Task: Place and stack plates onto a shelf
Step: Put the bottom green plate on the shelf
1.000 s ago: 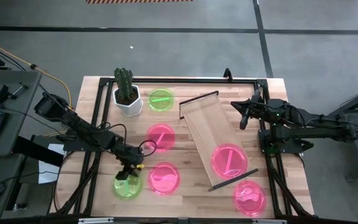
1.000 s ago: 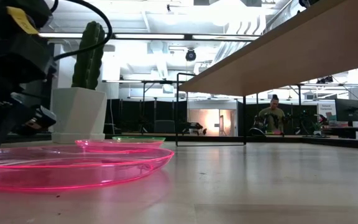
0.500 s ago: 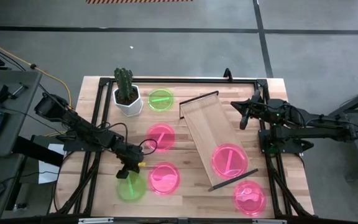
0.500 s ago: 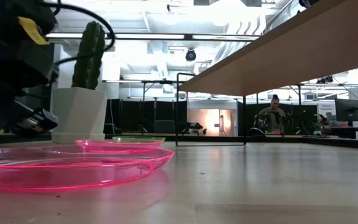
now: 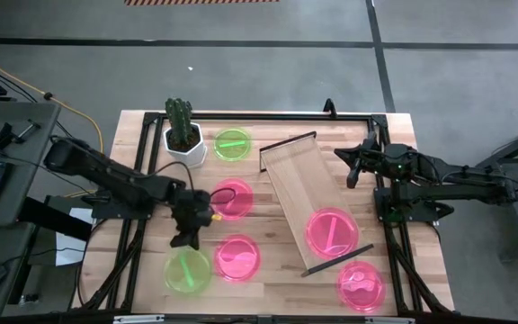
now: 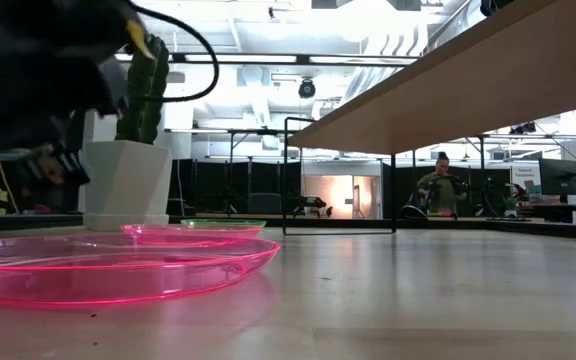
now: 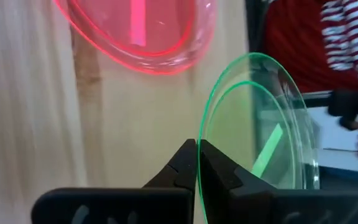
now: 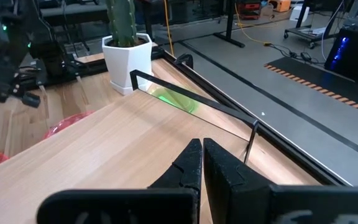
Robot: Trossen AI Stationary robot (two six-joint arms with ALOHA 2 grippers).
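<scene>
My left gripper (image 5: 185, 243) is shut on a neon green plate (image 5: 187, 271) at the table's near left; in the left wrist view the plate (image 7: 260, 143) stretches away from the fingertips (image 7: 197, 152). The light-wood shelf (image 5: 297, 180) lies slantwise at mid-table with a pink plate (image 5: 331, 229) on its near end. More pink plates (image 5: 234, 198) (image 5: 238, 258) (image 5: 360, 285) and a second green plate (image 5: 232, 144) lie flat on the tabletop. My right gripper (image 5: 351, 171) waits shut beside the shelf's right side, holding nothing (image 8: 201, 155). My left gripper pinches the green plate's far rim (image 7: 205, 121) between its two fingers. The fingers slant down from the table's far side toward its near edge. The plate stretches away from the fingertips at a tilt. Whether its near edge rests on the table, I cannot tell.
A cactus in a white pot (image 5: 183, 137) stands at the far left next to the second green plate. A black metal frame (image 5: 259, 115) runs around the tabletop. In the low view a pink plate (image 6: 118, 265) lies close in front and the shelf (image 6: 468, 80) rises overhead.
My left gripper has shut on the green plate's far rim, and the arm has then risen and drawn a little toward the far edge. The plate's held rim has come up with it. My right arm has kept still.
</scene>
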